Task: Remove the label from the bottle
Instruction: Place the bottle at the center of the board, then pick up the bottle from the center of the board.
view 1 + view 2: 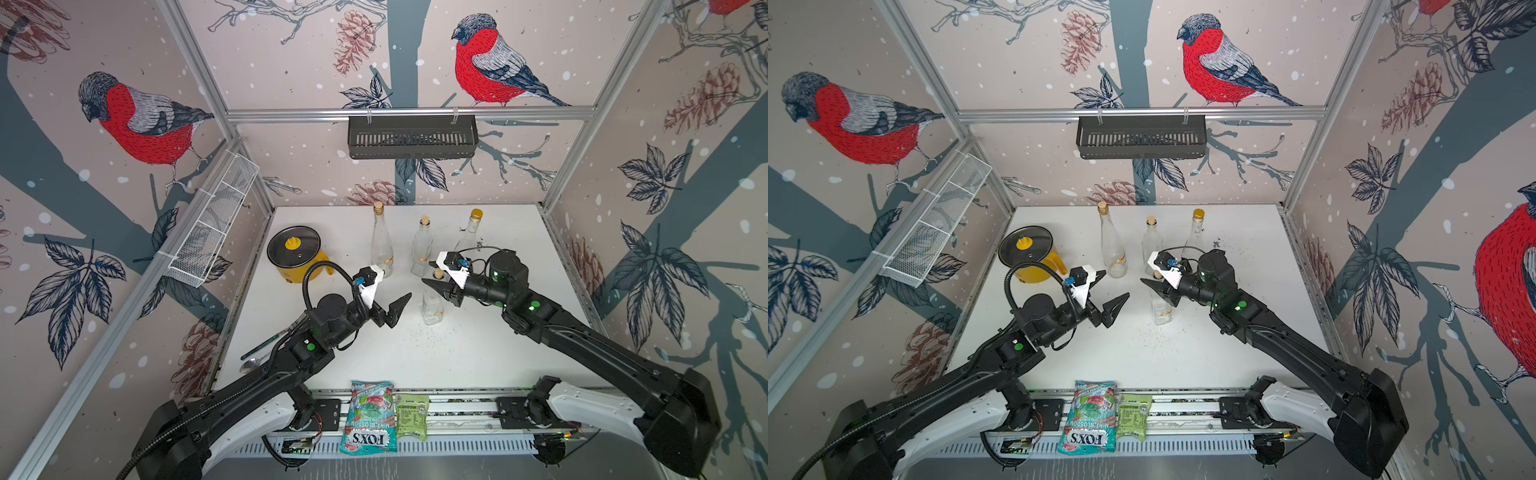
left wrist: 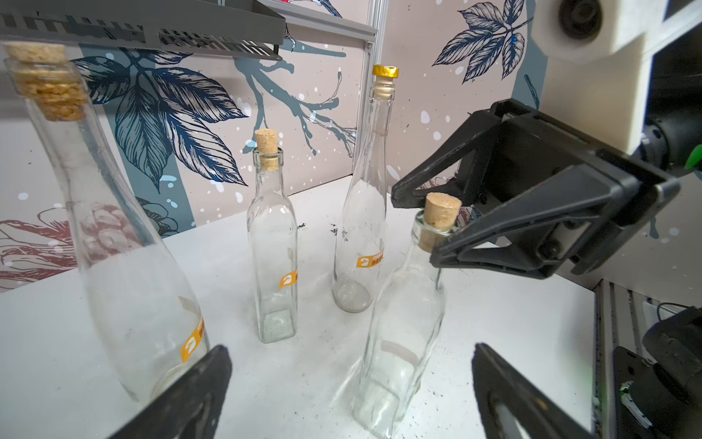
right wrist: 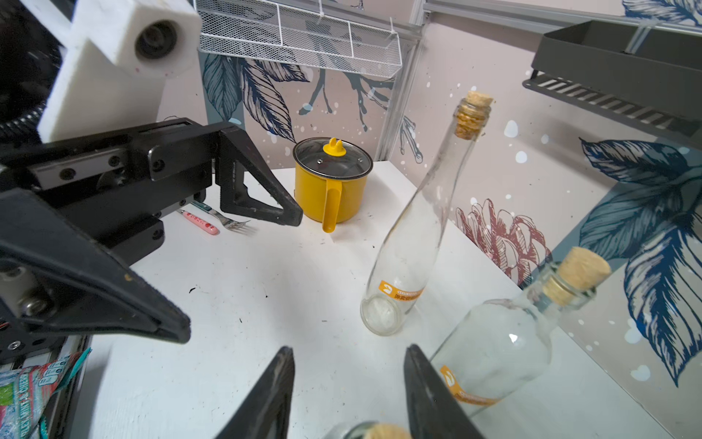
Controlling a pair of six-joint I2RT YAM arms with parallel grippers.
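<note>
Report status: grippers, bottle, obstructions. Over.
Left gripper open, empty. Right gripper open, straddling tan cork of front clear glass bottle. Orange label on. Nothing blocking.

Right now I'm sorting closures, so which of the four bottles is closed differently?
The tall bottle farthest back on the right: it wears a gold-topped stopper, while the other three carry plain cork stoppers.

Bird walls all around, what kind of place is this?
Most likely a robot practice booth set up like a small kitchen: two robot arms fixed to a rail at the front, a metal frame holding bird wallpaper, and a yellow pot and glass bottles on a white table.
</note>
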